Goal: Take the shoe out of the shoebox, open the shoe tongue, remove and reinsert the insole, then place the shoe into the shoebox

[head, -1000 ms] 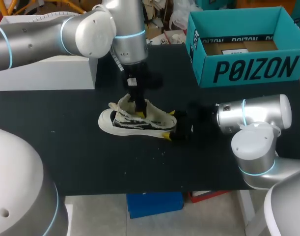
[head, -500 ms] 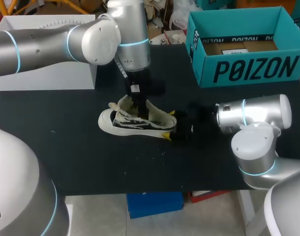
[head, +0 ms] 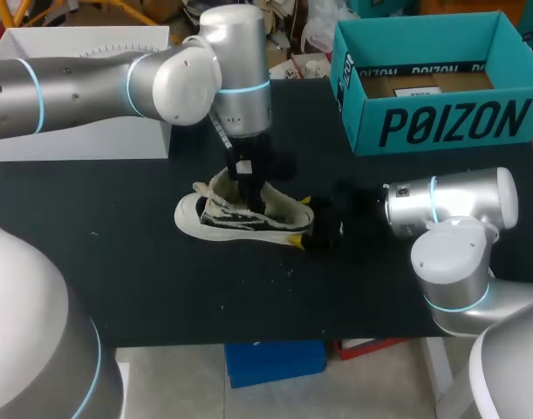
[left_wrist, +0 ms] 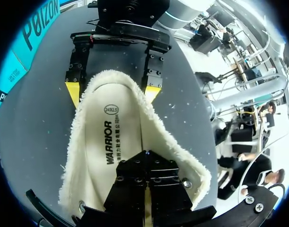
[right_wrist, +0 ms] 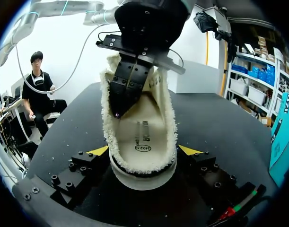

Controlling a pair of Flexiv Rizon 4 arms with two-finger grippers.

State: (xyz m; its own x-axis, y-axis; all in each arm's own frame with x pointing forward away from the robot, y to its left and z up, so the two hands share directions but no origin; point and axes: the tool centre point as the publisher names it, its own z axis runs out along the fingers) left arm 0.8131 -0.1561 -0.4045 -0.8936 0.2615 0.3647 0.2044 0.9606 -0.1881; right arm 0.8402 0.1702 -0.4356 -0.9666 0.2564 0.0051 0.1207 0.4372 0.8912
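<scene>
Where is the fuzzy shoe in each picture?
Head view: the shoe lies in the middle, under the left gripper.
Left wrist view: the shoe is right below this gripper, which reaches down inside it.
Right wrist view: the shoe stands heel-first between the right gripper fingers.
Shared landmark: the teal shoebox, seen beyond the shoe in both wrist views.

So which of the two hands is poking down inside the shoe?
The left hand, pointing down into the shoe; the right hand clasps its heel from outside.
</scene>
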